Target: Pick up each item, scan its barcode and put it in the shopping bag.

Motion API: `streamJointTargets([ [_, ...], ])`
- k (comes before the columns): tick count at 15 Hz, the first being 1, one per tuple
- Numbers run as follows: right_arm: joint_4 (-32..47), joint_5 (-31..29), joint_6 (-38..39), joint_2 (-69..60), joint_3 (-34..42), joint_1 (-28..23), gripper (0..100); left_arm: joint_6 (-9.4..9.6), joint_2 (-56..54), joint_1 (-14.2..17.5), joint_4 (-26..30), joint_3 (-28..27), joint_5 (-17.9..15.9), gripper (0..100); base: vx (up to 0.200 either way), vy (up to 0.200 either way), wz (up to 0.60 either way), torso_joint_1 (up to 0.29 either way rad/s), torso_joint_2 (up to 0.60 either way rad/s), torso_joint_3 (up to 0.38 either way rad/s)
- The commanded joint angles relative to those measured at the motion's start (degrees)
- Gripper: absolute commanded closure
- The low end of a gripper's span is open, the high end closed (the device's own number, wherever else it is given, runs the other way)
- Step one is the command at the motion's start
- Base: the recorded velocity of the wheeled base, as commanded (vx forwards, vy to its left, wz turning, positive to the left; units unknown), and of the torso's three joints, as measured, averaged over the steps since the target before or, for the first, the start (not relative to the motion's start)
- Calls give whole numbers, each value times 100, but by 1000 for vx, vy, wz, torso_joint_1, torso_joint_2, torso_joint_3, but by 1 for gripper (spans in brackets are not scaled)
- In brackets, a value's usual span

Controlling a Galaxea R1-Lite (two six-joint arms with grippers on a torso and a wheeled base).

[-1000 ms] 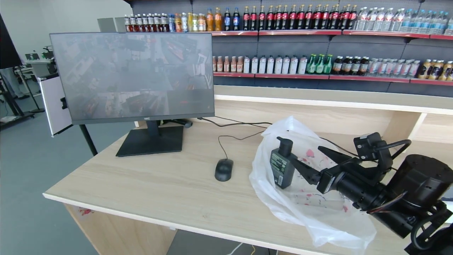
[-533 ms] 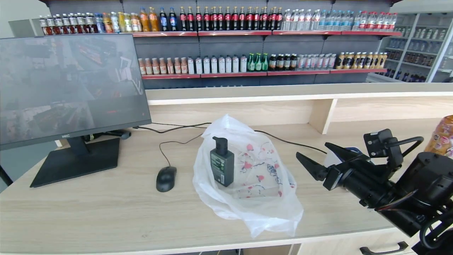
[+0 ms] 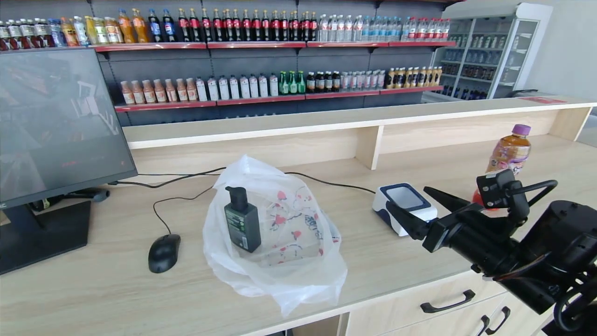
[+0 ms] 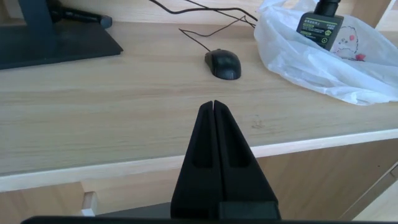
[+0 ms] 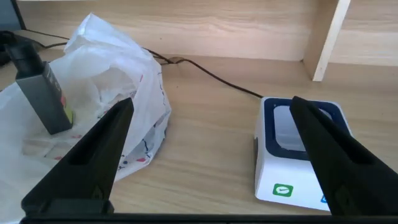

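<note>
A dark pump bottle (image 3: 242, 226) stands upright inside the clear shopping bag (image 3: 280, 261) on the wooden counter. It also shows in the left wrist view as the bottle (image 4: 321, 28) in the bag (image 4: 348, 68). My right gripper (image 3: 408, 198) hangs open and holds nothing, just in front of the white and blue barcode scanner (image 3: 404, 207). In the right wrist view the gripper (image 5: 211, 102) sits between the bag (image 5: 106, 106) and the scanner (image 5: 298, 155). An orange drink bottle (image 3: 509, 156) with a purple cap stands at the far right. My left gripper (image 4: 213, 106) is shut, above the counter's front edge.
A black mouse (image 3: 164, 252) with its cable lies left of the bag, and a monitor (image 3: 51, 126) stands at the far left. A raised shelf runs along the back of the counter. Drawers with black handles (image 3: 447, 301) sit below the front edge.
The head camera has swung to the right, bringing the scanner and orange bottle into view. My open right gripper has left the pump bottle in the bag and now sits by the scanner.
</note>
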Motion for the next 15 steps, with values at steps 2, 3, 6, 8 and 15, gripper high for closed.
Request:
streamJointTargets([
  [2,-12,-3,-1,-10,27,-24,0,-1,-2,2,-1,1,0,100,0,0,0,0,0,0],
  [3,-12,-3,-1,-10,27,-24,0,-1,-2,2,-1,1,0,100,0,0,0,0,0,0],
  [6,-12,-3,-1,-10,36,-24,0,-1,-2,2,-1,1,0,100,-133,0,0,0,3,2],
  [8,-12,-3,-1,-10,71,-24,0,-10,-2,2,-1,1,0,100,-200,0,0,17,5,-2],
  [15,-12,-3,-1,8,27,-24,0,-10,-2,11,-1,1,9,100,-29,-86,0,4,1,1],
])
